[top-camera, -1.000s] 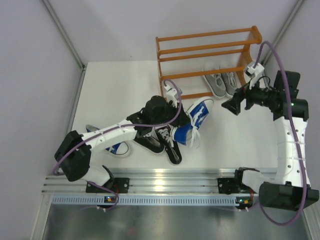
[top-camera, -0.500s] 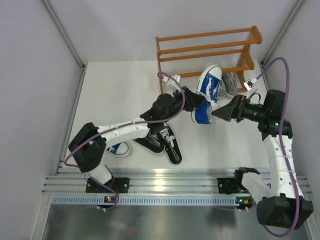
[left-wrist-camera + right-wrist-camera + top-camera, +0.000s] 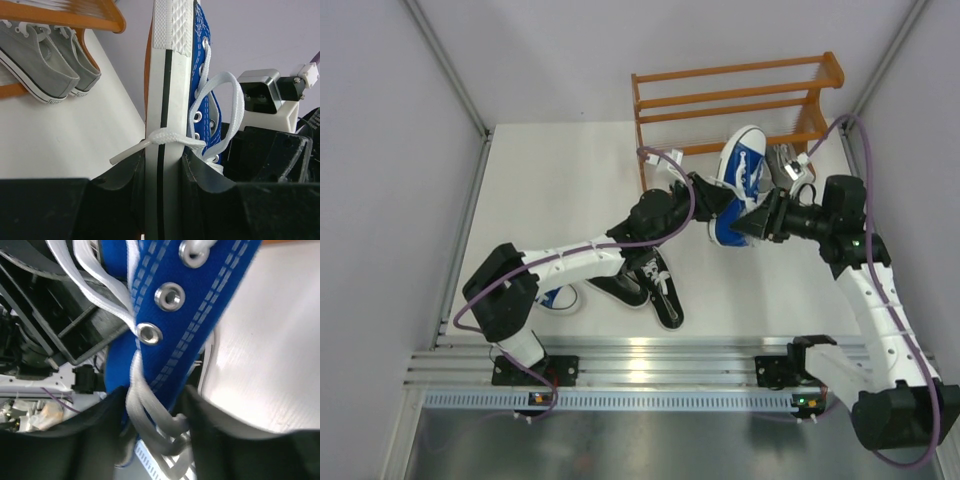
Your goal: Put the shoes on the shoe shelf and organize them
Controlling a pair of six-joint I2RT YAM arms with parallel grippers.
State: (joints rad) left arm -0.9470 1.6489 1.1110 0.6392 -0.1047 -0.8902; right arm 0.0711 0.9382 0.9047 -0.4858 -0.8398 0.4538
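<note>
Care matters now. The left gripper (image 3: pixel 162 167) squeezes the sole of the blue shoe (image 3: pixel 740 175), held up between both hands. The right gripper (image 3: pixel 152 412) has fingers (image 3: pixel 75 440) on each side of its laces; it is still closing, not squeezing yet. Right should hold tight before left lets go.

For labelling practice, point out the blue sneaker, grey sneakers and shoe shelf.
blue sneaker (image 3: pixel 741 166): top external view, laced upper.
grey sneakers (image 3: pixel 35 54): left wrist view, side canvas.
shoe shelf (image 3: pixel 735 72): top external view, top rail.
</note>
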